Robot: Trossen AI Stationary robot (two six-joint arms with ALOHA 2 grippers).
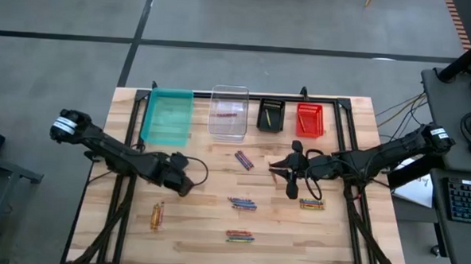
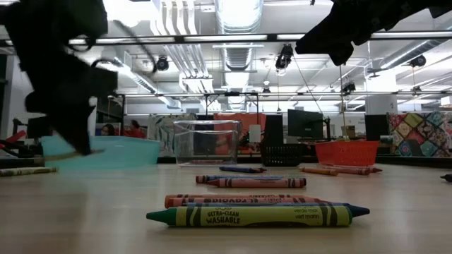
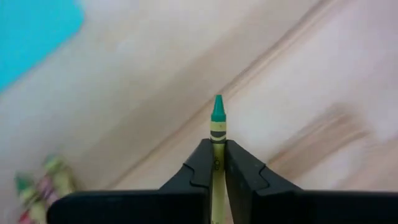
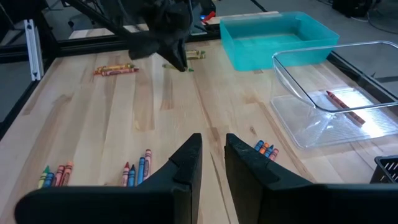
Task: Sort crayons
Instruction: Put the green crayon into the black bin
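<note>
My left gripper (image 3: pixel 216 149) is shut on a green crayon (image 3: pixel 217 118) with a yellow-green wrapper, whose tip sticks out past the fingers. In the high view that gripper (image 1: pixel 181 182) is over the table's left-centre, below the teal bin (image 1: pixel 168 117). My right gripper (image 1: pixel 291 176) hangs right of centre, its fingers (image 4: pixel 186 158) a narrow gap apart with nothing between them. Loose crayons lie in small groups on the wood (image 1: pixel 243 203), (image 1: pixel 240 236), (image 1: pixel 157 214), (image 1: pixel 311 204), (image 1: pixel 244 159).
Along the far edge stand the teal bin, a clear bin (image 1: pixel 229 93) holding a red crayon (image 4: pixel 345 107), a black bin (image 1: pixel 270 127) and a red bin (image 1: pixel 309 132). A desk with a keyboard (image 1: pixel 463 199) sits off the table's right side.
</note>
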